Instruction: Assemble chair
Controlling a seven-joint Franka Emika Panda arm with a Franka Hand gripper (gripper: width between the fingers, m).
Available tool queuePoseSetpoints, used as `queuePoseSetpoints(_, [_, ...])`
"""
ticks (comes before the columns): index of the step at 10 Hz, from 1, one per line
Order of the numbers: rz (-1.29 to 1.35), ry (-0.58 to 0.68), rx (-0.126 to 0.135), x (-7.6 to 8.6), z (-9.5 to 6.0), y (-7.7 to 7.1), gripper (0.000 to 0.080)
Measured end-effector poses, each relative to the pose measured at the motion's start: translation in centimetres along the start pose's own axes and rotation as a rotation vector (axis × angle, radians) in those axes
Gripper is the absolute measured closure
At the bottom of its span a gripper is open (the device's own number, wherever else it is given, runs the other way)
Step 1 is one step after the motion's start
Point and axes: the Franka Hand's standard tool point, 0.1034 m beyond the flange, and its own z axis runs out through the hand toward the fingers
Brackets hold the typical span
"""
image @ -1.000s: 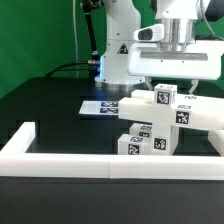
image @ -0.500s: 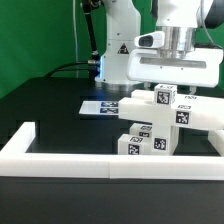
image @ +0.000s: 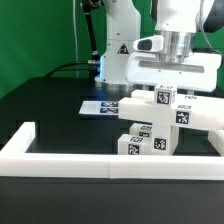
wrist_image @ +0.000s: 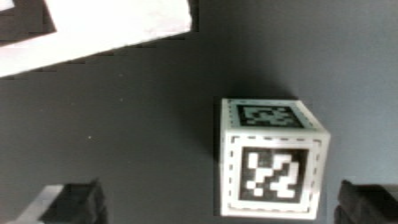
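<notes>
My gripper [wrist_image: 214, 205] is released, its two dark fingers [wrist_image: 68, 203] standing wide apart and holding nothing; in the wrist view they flank a white block [wrist_image: 272, 157] lying on the black table [wrist_image: 125, 120], without touching it. This block is a smooth, matte, box-shaped chair part with squared edges, and it bears two black-and-white square tags on adjoining faces; the tags are pixel patterns with no readable lettering. A flat white surface [wrist_image: 98, 30] fills one corner of the wrist view, apart from the block. In the exterior view my wrist housing [image: 175, 58] hangs above the cluster of chair parts [image: 160, 120], a stack of white blocky slabs and bars with tags, toward the exterior view's right. The marker board [image: 100, 105] lies flat behind them. A long white border wall [image: 110, 158] runs along the front. A triangular warning label [image: 118, 47] marks the arm base; its symbol is too small to read.
</notes>
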Motion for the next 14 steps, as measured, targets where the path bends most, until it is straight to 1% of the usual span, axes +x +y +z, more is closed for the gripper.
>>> queuePoseSetpoints(5, [-0.006,-0.002,-0.008,0.14,0.50,-0.33,0.0150])
queuePoseSetpoints(7, [-0.006,-0.003,-0.010,0.11,0.57,-0.30,0.0150])
queuePoseSetpoints(10, [-0.009,-0.007,-0.018,0.11,0.99,-0.20,0.0150])
queuePoseSetpoints(14, [-0.008,-0.005,-0.019,0.24,1.09,-0.53,0.0150])
